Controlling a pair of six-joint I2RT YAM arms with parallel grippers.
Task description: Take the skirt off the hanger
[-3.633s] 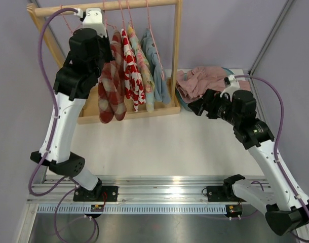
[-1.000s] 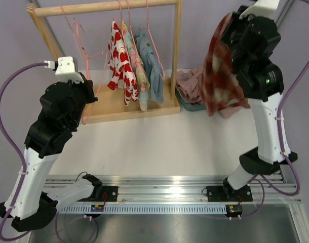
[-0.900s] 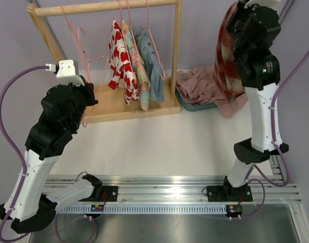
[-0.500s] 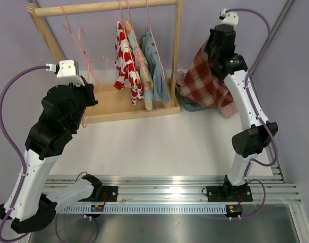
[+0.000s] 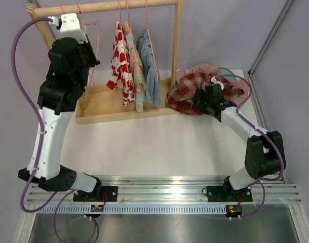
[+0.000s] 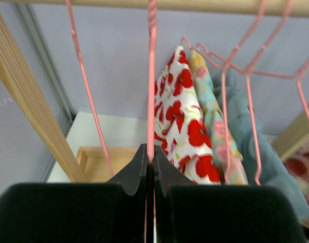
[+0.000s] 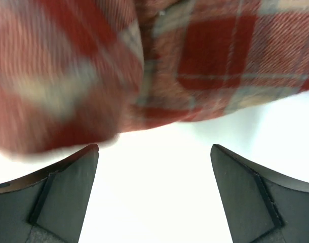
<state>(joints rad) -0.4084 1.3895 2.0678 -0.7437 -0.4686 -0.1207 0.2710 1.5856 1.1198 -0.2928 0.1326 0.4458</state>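
the plaid skirt [image 7: 144, 61] lay heaped just ahead of the right claw [image 7: 154, 149], spread wide and empty. the left claw [image 6: 149, 150] pinched the bare hanger [image 6: 152, 76]; a tug might snag the neighbouring hangers [image 6: 256, 101].

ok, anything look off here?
Nothing damaged or spilled. The skirt lies bunched in a heap right of the rack, not laid flat. The left gripper is shut on the wire of a bare hanger. The right gripper is open and empty.
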